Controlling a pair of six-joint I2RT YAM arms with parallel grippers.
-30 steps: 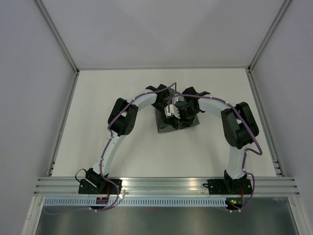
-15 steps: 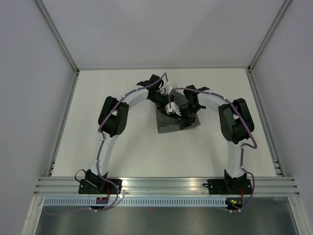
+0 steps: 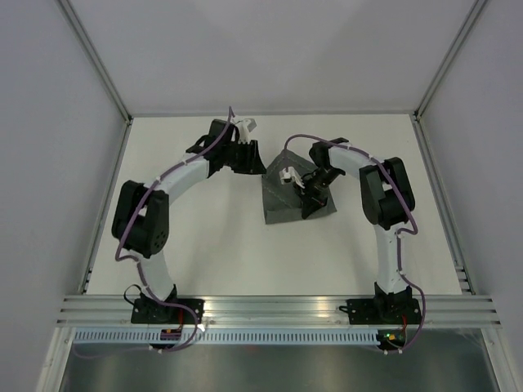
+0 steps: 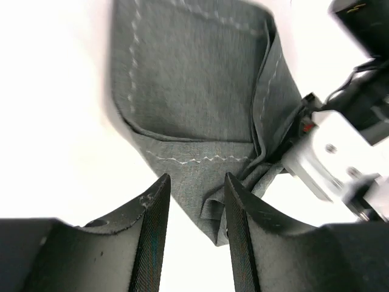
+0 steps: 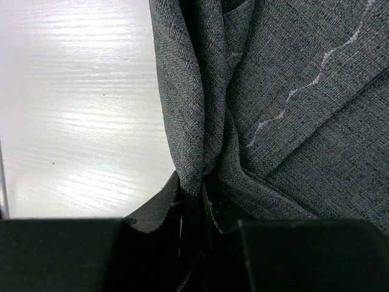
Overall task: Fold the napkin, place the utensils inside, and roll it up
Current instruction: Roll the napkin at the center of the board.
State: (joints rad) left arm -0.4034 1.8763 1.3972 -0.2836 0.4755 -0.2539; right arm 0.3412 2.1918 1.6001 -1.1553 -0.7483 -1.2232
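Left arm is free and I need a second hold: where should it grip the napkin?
Probably the layered corner of the napkin just ahead of the left gripper, coming down from that arm's side. The edges curl up off the table there, and the right gripper pinches the bunched fold opposite.

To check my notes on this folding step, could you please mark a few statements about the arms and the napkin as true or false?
1. The right gripper is pinching a bunched fold of the napkin. True.
2. The left gripper is clamped on the napkin. False: its jaws stand open and hold nothing.
3. The napkin lies spread flat in a single layer. False: it is folded over in layers and creased.
4. A pale stitched line runs along the napkin's edges. True.
5. A fork lies on the napkin. False: no utensil shows in any view.
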